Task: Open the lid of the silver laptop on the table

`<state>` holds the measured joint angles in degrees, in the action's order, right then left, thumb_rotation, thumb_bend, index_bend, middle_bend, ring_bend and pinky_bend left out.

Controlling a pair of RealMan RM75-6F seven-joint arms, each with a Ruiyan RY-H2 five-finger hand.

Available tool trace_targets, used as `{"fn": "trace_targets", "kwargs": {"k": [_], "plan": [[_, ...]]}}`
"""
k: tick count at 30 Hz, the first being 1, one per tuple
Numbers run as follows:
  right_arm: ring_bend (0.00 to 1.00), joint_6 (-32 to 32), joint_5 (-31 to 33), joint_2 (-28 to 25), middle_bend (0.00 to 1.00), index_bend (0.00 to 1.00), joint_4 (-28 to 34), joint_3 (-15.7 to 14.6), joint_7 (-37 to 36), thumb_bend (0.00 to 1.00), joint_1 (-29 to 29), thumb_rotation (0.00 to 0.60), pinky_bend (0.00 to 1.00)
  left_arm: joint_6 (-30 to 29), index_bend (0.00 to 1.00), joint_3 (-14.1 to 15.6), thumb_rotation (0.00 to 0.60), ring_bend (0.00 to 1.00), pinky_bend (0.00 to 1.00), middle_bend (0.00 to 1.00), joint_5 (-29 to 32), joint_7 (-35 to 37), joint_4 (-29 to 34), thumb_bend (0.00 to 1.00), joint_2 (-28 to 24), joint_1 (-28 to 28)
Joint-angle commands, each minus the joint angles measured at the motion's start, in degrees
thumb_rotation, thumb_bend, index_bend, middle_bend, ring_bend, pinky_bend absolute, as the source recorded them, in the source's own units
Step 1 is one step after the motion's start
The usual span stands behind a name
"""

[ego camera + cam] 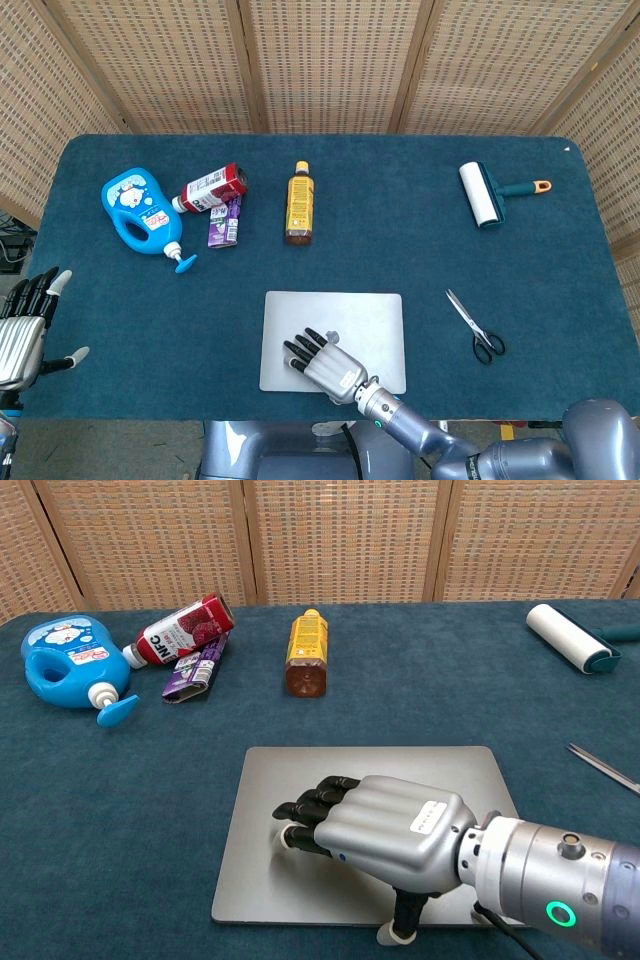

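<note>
The silver laptop point(370, 315) point(420, 770) lies flat on the blue cloth near the table's front edge, its lid down. My right hand point(325, 365) point(385, 825) rests palm-down on the lid's front half, dark fingers point(310, 808) spread over the metal and pointing left. Its thumb reaches down past the laptop's front edge; whether it hooks under the lid is hidden. My left hand point(25, 330) hangs off the table's left edge, fingers apart and holding nothing; the chest view does not show it.
At the back left lie a blue detergent bottle point(140, 212), a red bottle point(212, 187) and a purple packet point(225, 220). An orange bottle point(299, 203) lies behind the laptop. Scissors point(476, 326) sit to its right, and a lint roller point(482, 195) at the back right.
</note>
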<state>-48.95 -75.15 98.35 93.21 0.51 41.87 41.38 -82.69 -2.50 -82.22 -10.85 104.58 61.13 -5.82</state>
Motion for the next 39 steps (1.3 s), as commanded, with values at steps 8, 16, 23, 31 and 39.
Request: {"fn": "trace_targets", "kwargs": {"k": [8, 16, 23, 31, 39], "plan": [[0.0, -3.7, -5.4, 0.0, 0.07, 0.17, -1.8, -0.3, -0.8, 0.58, 0.4, 0.6, 0.0, 0.0, 0.0, 0.0, 0.6, 0.0, 0.0, 0.0, -0.1, 0.3, 0.0, 0.0, -0.1, 0.0], [0.0, -9.2, -12.5, -0.7, 0.09, 0.17, -6.4, 1.0, -2.6, 0.62, 0.7, 0.6, 0.0, 0.5, 0.0, 0.1, 0.6, 0.0, 0.0, 0.0, 0.2, 0.0, -0.2, 0.0, 0.0, -0.3], [0.01, -16.5, -20.5, -2.4, 0.13, 0.17, -13.5, 2.4, -2.2, 0.62, 1.2, 0.6, 0.0, 2.9, 0.0, -0.1, 0.6, 0.0, 0.0, 0.0, 0.0, -1.7, -1.8, 0.0, 0.7, -2.2], [0.05, -19.2, -20.3, -3.1, 0.15, 0.17, -16.1, 4.5, -4.8, 0.62, 0.5, 0.6, 0.05, 9.3, 0.0, 0.6, 0.6, 0.0, 0.0, 0.0, -6.0, -1.1, -7.9, 0.09, 2.7, -7.9], [0.05, -17.5, -15.5, -2.8, 0.15, 0.17, -15.0, 7.5, -6.8, 0.62, 0.6, 0.6, 0.06, 12.4, 0.15, 2.6, 0.6, 0.1, 0.06, 0.0, -18.3, 9.0, -18.2, 0.82, 7.1, -15.3]]}}
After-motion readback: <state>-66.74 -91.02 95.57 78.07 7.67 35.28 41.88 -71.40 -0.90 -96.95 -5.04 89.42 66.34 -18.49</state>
